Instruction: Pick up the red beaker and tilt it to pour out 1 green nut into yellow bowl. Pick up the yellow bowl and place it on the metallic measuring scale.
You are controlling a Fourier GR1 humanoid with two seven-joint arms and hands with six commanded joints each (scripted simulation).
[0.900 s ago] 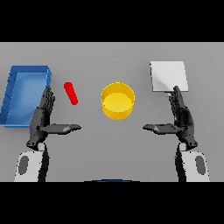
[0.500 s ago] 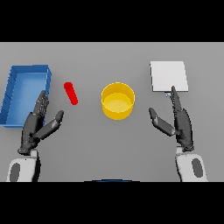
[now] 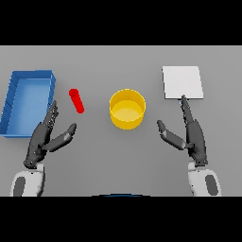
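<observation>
The small red cylindrical beaker [image 3: 77, 100] stood upright on the grey bench [image 3: 121, 160]. It sat just ahead and right of my left robot hand [image 3: 46, 137], open and empty. My right robot hand [image 3: 188, 134], also open, was far off, to the right of the round yellow bowl [image 3: 127, 109].

Premises resemble a laboratory test bench: a bare grey tabletop [image 3: 118, 165] carrying a red beaker [image 3: 76, 100], a flat metallic measuring scale [image 3: 182, 82], a yellow bowl [image 3: 127, 109] and a blue bin [image 3: 28, 101].
</observation>
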